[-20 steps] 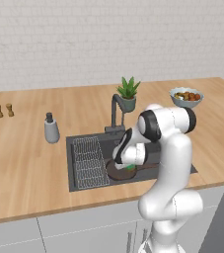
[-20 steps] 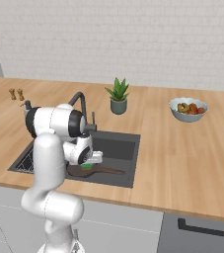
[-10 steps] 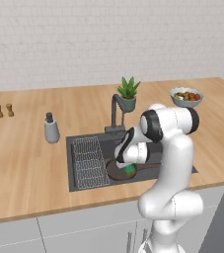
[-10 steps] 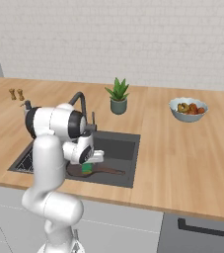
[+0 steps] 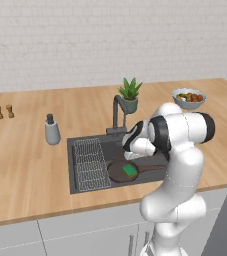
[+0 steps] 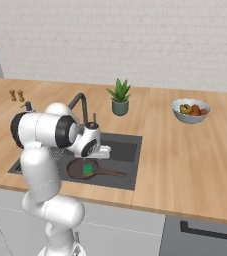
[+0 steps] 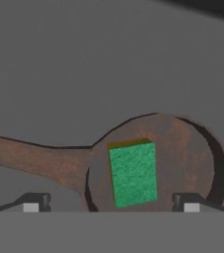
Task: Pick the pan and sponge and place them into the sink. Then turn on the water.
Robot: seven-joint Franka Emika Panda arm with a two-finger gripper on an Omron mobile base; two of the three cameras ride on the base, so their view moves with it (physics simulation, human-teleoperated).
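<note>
Claw (image 7: pixel 111 205) wide open, holding nothing, hovers just above sponge (image 7: pixel 132 174). Sponge lies flat in pan (image 7: pixel 182 153), btwn the two fingertips (image 7: pixel 32 203), not touching them. Pan sits on sink (image 5: pixel 97 186) floor, near side, handle to the right; rack (image 5: pixel 89 162) to its left.

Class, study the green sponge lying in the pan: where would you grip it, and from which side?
Grip the sponge across its two long edges, coming straight down from above. It lies flat inside the pan, so only its top and thin sides are free; the open gripper likely spans that narrower width.
</note>
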